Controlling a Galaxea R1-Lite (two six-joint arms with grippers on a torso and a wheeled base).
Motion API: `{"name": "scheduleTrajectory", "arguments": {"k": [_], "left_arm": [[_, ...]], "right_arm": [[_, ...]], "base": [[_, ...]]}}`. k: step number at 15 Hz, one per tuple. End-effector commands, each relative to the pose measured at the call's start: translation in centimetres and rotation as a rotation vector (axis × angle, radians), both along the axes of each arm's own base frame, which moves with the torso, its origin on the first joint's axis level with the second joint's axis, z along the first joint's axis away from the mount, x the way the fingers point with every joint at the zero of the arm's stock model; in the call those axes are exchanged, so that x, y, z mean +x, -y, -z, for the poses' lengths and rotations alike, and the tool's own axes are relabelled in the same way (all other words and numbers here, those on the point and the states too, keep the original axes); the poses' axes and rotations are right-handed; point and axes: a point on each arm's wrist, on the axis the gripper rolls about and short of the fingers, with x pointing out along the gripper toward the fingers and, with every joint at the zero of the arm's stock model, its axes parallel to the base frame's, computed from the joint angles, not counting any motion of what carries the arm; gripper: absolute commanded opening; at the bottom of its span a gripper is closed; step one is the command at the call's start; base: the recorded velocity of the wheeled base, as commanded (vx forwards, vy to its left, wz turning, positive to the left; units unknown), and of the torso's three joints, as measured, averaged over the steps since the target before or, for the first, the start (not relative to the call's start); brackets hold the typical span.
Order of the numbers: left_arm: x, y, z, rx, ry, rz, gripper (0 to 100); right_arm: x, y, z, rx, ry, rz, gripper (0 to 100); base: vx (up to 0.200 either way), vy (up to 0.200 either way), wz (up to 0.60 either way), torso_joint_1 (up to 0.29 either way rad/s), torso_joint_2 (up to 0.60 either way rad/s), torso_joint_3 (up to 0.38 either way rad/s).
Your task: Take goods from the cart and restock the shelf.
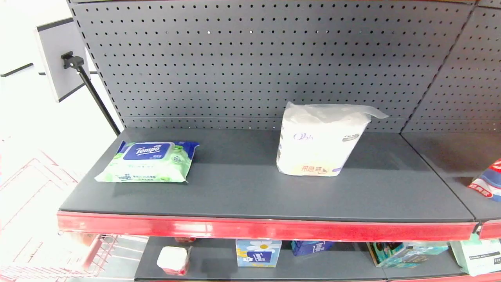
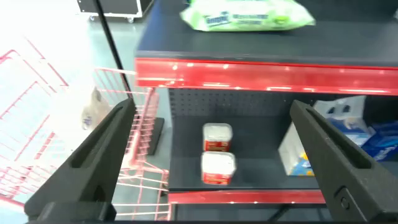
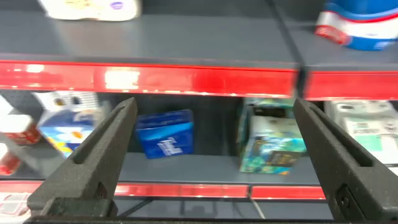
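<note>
The shelf (image 1: 250,184) spanned the middle of the head view and carried two goods: a wet-wipe pack (image 1: 146,162) lying flat at centre left and a tissue-roll pack (image 1: 319,143) standing upright right of centre, well apart. Most of the board between and before them lay bare. The red wire cart (image 1: 35,188) stood at the lower left edge. The left gripper (image 2: 211,106) and the right gripper (image 3: 214,104) were both spread wide and held nothing. Restocking was judged partial, and a further pick from the cart was due.
</note>
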Motion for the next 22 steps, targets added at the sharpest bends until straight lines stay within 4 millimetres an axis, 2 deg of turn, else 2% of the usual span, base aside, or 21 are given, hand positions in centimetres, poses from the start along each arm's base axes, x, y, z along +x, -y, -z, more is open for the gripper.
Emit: {"name": "scheduleTrajectory", "arguments": {"k": [1,22], "left_arm": [[0.0,0.0,0.0,-0.001,-0.001,0.0,100],[0.0,0.0,0.0,-0.001,-0.001,0.0,100]], "right_arm": [[0.0,0.0,-0.01,-0.001,0.0,0.0,100],[0.0,0.0,-0.01,-0.001,0.0,0.0,100]], "base": [[0.0,0.2,0.0,0.007,0.0,0.002],[0.0,0.2,0.0,0.002,0.0,0.002]]}}
